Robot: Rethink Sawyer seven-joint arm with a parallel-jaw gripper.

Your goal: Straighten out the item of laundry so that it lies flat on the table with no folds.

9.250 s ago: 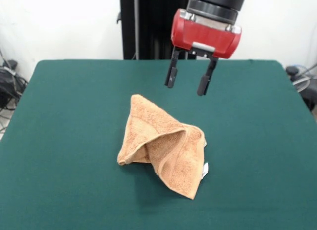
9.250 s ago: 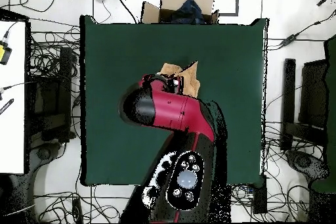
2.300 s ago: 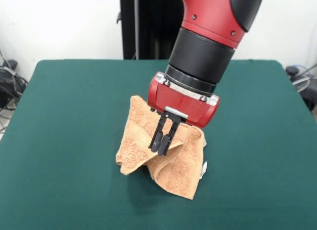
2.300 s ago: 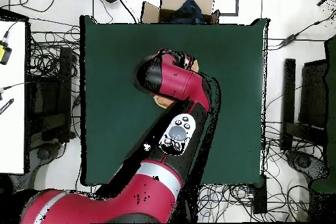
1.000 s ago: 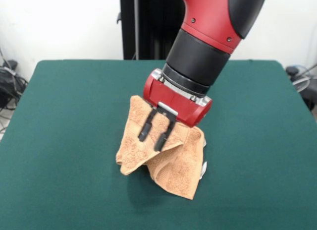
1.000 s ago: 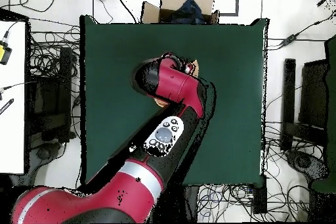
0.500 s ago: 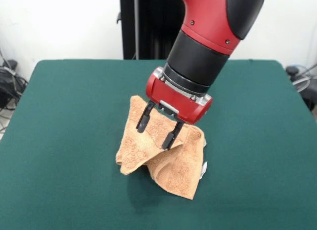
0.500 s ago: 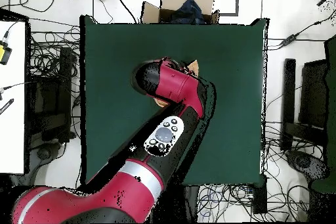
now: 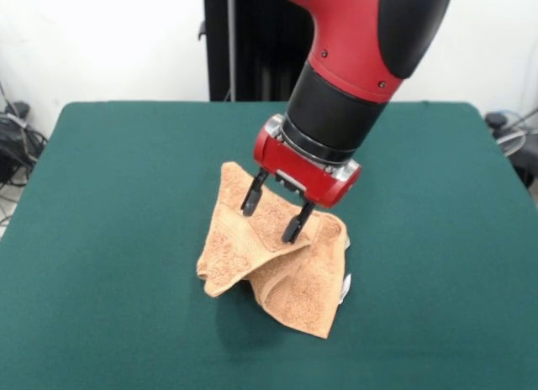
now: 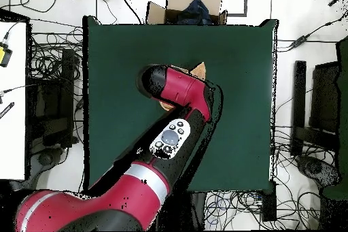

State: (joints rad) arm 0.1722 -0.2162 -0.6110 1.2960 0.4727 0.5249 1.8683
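Orange-tan towel (image 9: 277,260): crumpled, folded, mid-bench (image 9: 109,197). Hand (image 9: 271,215): fingers spread, empty, just above the upper fold. Step: regrasping. Next: pinch an edge, draw outward.

Towel (image 9: 282,260) mid-table (image 9: 109,197); gripper (image 9: 271,211) above.

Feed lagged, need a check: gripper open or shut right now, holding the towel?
Gripper: open, holding nothing; fingers apart just above the crumpled towel.
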